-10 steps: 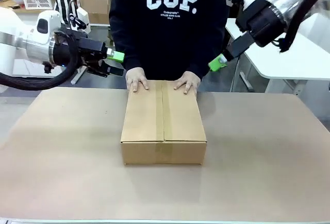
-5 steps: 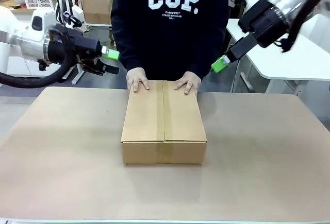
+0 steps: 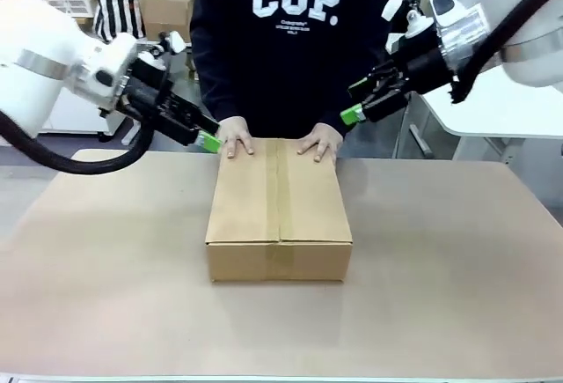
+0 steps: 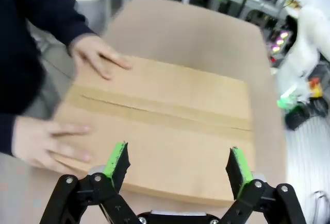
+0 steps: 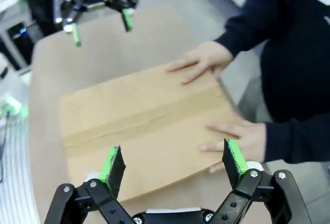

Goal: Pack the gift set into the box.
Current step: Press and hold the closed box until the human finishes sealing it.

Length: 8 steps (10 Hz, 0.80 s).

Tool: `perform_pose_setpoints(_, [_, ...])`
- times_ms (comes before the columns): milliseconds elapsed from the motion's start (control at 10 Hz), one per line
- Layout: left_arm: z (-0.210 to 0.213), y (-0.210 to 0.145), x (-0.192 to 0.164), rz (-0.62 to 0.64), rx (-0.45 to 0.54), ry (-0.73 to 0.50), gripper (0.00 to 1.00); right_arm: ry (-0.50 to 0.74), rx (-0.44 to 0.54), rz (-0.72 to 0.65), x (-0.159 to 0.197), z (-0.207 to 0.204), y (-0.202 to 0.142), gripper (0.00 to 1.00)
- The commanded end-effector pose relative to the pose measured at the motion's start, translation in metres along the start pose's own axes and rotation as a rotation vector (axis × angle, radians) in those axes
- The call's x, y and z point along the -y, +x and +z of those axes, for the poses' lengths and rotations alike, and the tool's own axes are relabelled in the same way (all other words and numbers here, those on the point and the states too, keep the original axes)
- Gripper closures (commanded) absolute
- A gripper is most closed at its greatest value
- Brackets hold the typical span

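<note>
- A wide, shallow cardboard box [image 3: 279,202] sits in the middle of a brown table [image 3: 457,295], with one short end towards us.
- Its top flaps are folded down and meet along a seam that runs the length of the lid. Brown tape runs along that seam.
- A person in a dark sweatshirt stands at the far side with both palms flat on the far end of the lid. One hand [image 3: 234,137] and the other hand [image 3: 318,143] rest on opposite sides of the seam.
- The left gripper [image 3: 207,139] hovers well above the table off the left side of the box, clear of the nearer hand. In its wrist view the green-padded fingers are spread wide, with nothing between them.
- The right gripper [image 3: 354,112] hovers higher, above and just beyond the other hand. Its jaws also stand apart and empty.
- The flaps hide whatever is inside. We judge the gift set is already packed and that closing the box is the step in hand.
- Next, we think, each gripper would come down onto a bare part of the lid to hold the flaps shut, staying clear of the person's fingers.
</note>
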<state>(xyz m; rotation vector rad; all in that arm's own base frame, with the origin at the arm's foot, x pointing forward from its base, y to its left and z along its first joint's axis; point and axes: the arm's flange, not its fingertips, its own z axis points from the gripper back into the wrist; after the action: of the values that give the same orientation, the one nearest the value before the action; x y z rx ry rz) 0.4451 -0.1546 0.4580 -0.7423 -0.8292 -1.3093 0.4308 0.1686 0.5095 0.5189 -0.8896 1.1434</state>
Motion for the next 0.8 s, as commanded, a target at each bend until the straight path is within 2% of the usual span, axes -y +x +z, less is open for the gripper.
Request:
perform_pose_setpoints(0, [0.003,-0.007,0.012,-0.330,0.157,0.204,0.00,0.012,0.058,-0.001,-0.018,-0.006,-0.010,0.00])
perform_pose_setpoints(100, [0.000,0.000,0.000,0.000,0.000,0.000,0.00,0.000,0.000,0.000,0.000,0.000,0.000,0.00])
perform_pose_setpoints(200, [0.000,0.000,0.000,0.000,0.000,0.000,0.00,0.000,0.000,0.000,0.000,0.000,0.000,0.00])
perform_pose_setpoints(300, [0.010,0.003,0.001,-0.132,0.039,0.103,0.00,-0.019,0.029,-0.022,-0.003,0.003,-0.006,0.00])
perform_pose_setpoints(400, [-0.003,-0.010,0.002,-0.170,0.129,0.067,0.00,0.086,0.061,-0.002,-0.002,-0.015,-0.018,0.00])
perform_pose_setpoints(500, [-0.015,-0.027,0.009,-0.198,0.211,0.035,0.00,0.162,0.207,0.062,-0.005,-0.026,-0.036,0.00])
perform_pose_setpoints(600, [-0.031,-0.046,0.016,-0.179,0.297,-0.015,0.00,0.127,0.244,0.086,-0.008,-0.040,-0.067,0.00])
perform_pose_setpoints(700, [-0.047,-0.062,0.023,-0.168,0.299,-0.032,0.00,0.144,0.333,0.094,-0.017,-0.053,-0.094,0.00])
